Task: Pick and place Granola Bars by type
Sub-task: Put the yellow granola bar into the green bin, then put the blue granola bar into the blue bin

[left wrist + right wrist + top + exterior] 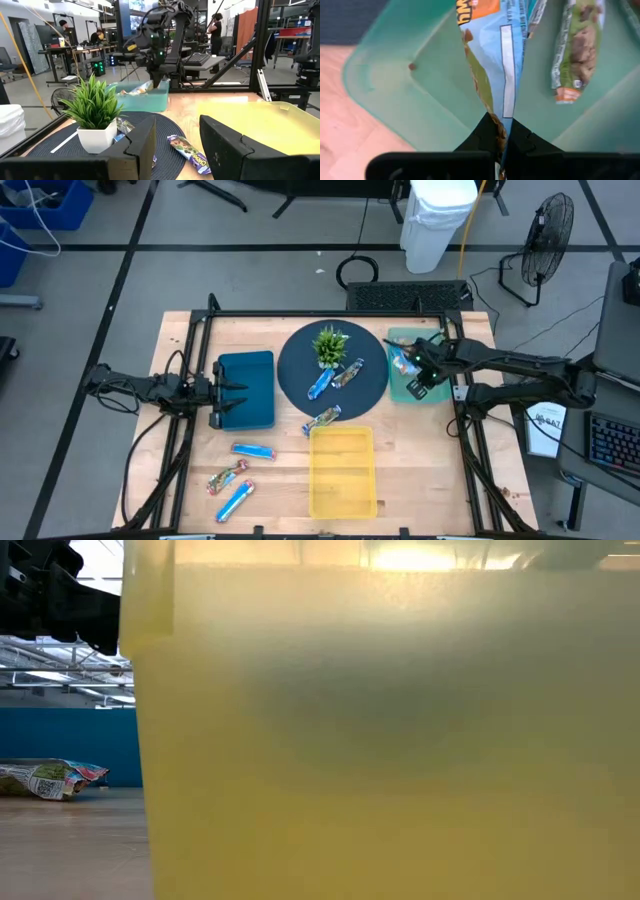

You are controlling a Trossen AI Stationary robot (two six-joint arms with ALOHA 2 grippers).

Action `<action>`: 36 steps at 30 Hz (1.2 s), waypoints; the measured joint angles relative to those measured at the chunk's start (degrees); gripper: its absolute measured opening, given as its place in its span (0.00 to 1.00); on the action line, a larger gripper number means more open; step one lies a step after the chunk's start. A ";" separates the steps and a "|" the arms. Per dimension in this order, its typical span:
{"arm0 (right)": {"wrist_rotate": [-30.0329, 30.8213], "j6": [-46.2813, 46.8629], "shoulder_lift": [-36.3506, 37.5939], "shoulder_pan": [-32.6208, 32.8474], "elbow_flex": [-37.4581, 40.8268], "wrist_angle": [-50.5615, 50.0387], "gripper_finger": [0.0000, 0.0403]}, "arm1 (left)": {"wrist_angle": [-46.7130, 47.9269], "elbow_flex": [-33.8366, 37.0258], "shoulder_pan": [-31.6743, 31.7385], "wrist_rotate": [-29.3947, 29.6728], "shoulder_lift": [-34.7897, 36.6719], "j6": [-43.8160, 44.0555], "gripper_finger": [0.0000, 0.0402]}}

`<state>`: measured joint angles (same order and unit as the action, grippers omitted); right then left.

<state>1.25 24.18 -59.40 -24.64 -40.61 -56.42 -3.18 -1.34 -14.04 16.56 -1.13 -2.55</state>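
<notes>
My right gripper [501,131] hangs over the teal bin [398,388] at the table's right, shut on a light-blue and orange granola bar [495,60]. Another bar [575,55] lies in that bin. My left gripper [177,150] is open above the dark blue bin [250,380] at the left, touching nothing. Three bars [320,383] lie on the round dark mat [300,385] beside the small green plant [330,345]. Three more bars [253,450] lie on the wood left of the yellow bin [342,515]. My right gripper pinches the bar by one end of its wrapper [498,119] between the two fingers, coming from above and pointing down. The bar hangs below the fingers into the teal bin. Whether its lower end touches the bin floor cannot be told.
The yellow bin [400,740] stands right in front of the low camera and fills most of that view; a bar [50,778] shows to its left. A black frame [200,320] runs around the table. People [217,30] and desks stand in the room beyond.
</notes>
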 joint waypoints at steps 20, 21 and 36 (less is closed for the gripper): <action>-4.47 -2.82 -3.65 -0.01 4.17 13.85 0.06 | 0.00 -0.02 0.00 0.00 0.00 -0.01 0.40; -4.47 -2.85 -3.65 -0.01 4.17 14.04 0.07 | 0.00 0.00 0.00 0.00 0.02 -0.01 0.40; -4.39 -5.94 -3.60 -0.02 4.19 19.20 0.27 | 0.00 -0.01 0.00 0.02 0.01 -0.01 0.40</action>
<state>-3.14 18.24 -62.99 -24.66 -36.42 -37.22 -3.18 -1.35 -14.04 16.58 -1.12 -2.57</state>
